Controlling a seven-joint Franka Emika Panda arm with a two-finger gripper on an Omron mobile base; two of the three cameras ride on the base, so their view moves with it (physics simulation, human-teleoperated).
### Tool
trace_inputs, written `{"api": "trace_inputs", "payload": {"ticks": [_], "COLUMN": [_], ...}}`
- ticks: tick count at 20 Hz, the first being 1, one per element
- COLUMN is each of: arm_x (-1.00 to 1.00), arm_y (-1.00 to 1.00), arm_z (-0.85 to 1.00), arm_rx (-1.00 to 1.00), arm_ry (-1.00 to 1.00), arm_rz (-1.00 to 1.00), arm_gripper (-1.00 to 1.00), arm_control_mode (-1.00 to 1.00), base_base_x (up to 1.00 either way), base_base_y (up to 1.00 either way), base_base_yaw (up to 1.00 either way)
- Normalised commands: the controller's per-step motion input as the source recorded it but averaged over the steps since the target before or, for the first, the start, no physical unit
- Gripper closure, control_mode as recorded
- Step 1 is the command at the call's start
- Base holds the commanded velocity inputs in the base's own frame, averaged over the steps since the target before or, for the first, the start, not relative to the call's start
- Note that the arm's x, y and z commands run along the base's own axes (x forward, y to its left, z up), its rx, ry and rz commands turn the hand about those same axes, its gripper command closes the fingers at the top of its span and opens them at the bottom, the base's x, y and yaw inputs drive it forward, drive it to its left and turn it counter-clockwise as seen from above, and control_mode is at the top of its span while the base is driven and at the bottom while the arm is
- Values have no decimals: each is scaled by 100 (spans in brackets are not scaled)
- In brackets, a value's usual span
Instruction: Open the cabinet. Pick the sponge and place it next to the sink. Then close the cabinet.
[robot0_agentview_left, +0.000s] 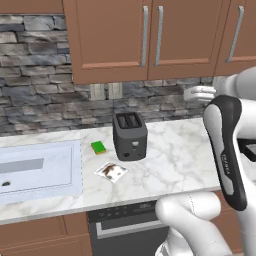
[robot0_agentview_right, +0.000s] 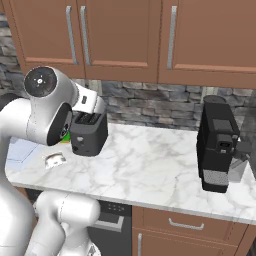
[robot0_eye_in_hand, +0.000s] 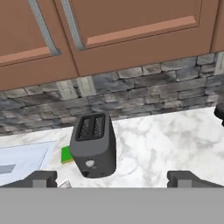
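Note:
The cabinet (robot0_agentview_left: 112, 37) hangs on the wall above the counter with both doors shut. Its two silver bar handles (robot0_agentview_left: 152, 35) stand side by side at the middle seam. In the hand view the cabinet (robot0_eye_in_hand: 131, 30) is ahead and above, and my gripper (robot0_eye_in_hand: 113, 179) is open wide with nothing between its fingertips (robot0_eye_in_hand: 41, 177). My hand (robot0_agentview_left: 197, 94) hovers over the counter, right of the toaster and below the cabinet's right door. The sink (robot0_agentview_left: 60, 165) lies at the left end of the counter. The sponge is in plain view.
A dark toaster (robot0_agentview_left: 130, 135) stands mid-counter under the cabinet. A light-green sponge (robot0_agentview_left: 98, 147) and a small packet (robot0_agentview_left: 111, 171) lie between it and the sink. A black coffee machine (robot0_agentview_right: 217, 142) stands at the right. A narrower cabinet (robot0_agentview_left: 240, 35) adjoins on the right.

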Motion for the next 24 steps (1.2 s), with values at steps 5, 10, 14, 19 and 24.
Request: {"api": "trace_inputs", "payload": {"ticks": [5, 10, 14, 19, 24], "arm_x": [-1, 0, -2, -6, -5], "arm_y": [14, 10, 7, 1, 1], "arm_z": [20, 18, 27, 32, 34], "arm_rx": [0, 0, -1, -3, -6], "arm_ry": [-14, -4, 0, 0, 0], "arm_rz": [4, 3, 0, 0, 0], "arm_gripper": [-100, -100, -100, -100, -100], "arm_control_mode": [-100, -100, -100, -100, -100], "base_base_x": [0, 0, 0, 0, 0], "base_base_y": [0, 0, 0, 0, 0], "base_base_yaw": [0, 0, 0, 0, 0]}}
